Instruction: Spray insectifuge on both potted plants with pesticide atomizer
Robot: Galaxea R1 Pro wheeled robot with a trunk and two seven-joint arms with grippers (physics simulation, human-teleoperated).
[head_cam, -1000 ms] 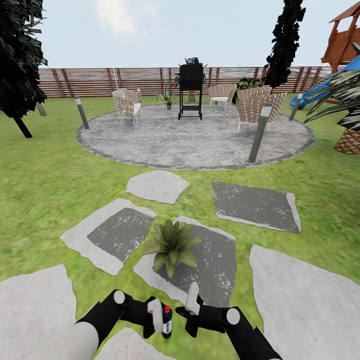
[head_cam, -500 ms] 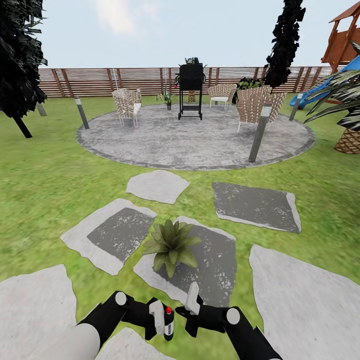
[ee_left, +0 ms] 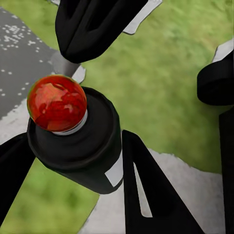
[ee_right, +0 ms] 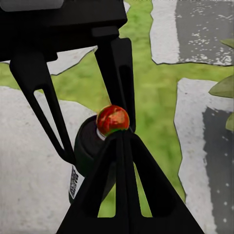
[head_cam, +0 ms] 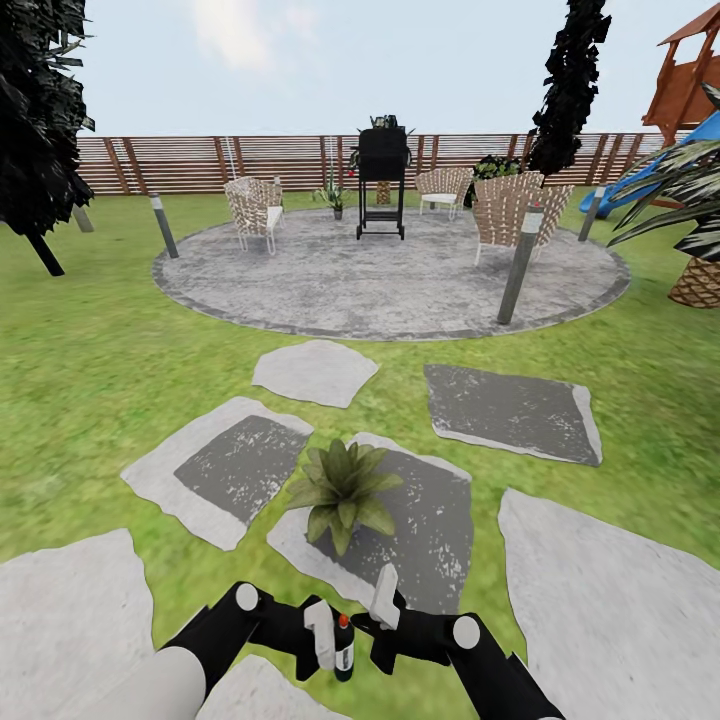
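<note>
The garden lawn (head_cam: 90, 370) spreads out to a brown slatted wooden fence (head_cam: 180, 160), with a grey speckled round patio (head_cam: 390, 280) in the middle distance carrying a black grill (head_cam: 382, 180) and 3 wicker chairs (head_cam: 505, 210). 2 grey bollard lamps (head_cam: 520, 265) stand at the patio's rim. Pale stepping stones (head_cam: 512, 410) lie on the grass between the patio and the robot.

1 potted plant (head_cam: 343, 490), a low rosette of pointed green leaves, sits at the near-left edge of a stepping stone with a dark centre, just ahead of both arms.

The left gripper (head_cam: 322, 635) and the right gripper (head_cam: 384, 602) meet at the bottom of the head view. Between them stands the pesticide atomizer (head_cam: 343, 648), upright, dark, with a red cap and a white label band. In the left wrist view the left gripper's fingers (ee_left: 146, 190) sit against both sides of the bottle's body, apparently clamped on it. In the right wrist view, I cannot tell whether the right gripper's fingers (ee_right: 119, 190) are apart or together; they lie just in front of the red cap.
</note>
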